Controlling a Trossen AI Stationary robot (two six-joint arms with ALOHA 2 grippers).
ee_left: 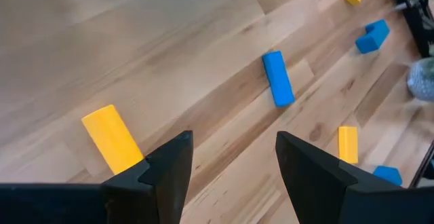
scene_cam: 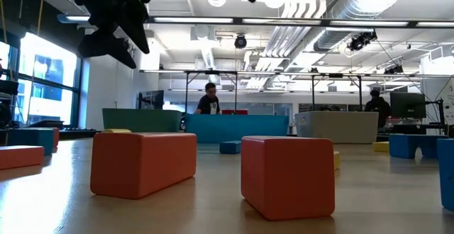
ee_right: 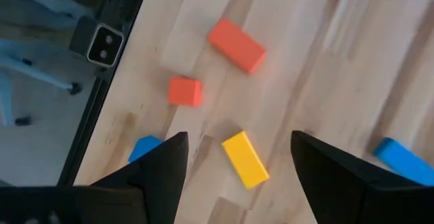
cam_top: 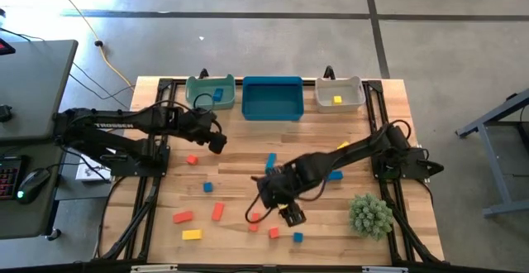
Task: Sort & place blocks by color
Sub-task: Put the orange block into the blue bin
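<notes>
3 bins (cam_top: 271,98) behind scattered blocks (cam_top: 217,212).

Both arms are matte black, built of chunky jointed segments. The left arm (cam_top: 124,124) carries white block lettering along its long upper link, seen from above. The right arm (cam_top: 355,153) has a loop of thin black cable arching over its base joint. Each arm ends in a two-finger gripper: the left gripper (ee_left: 230,166) and the right gripper (ee_right: 237,166) both show broad, flat, dark fingers (ee_left: 169,170) with angular, tapering tips and smooth unmarked faces.
</notes>
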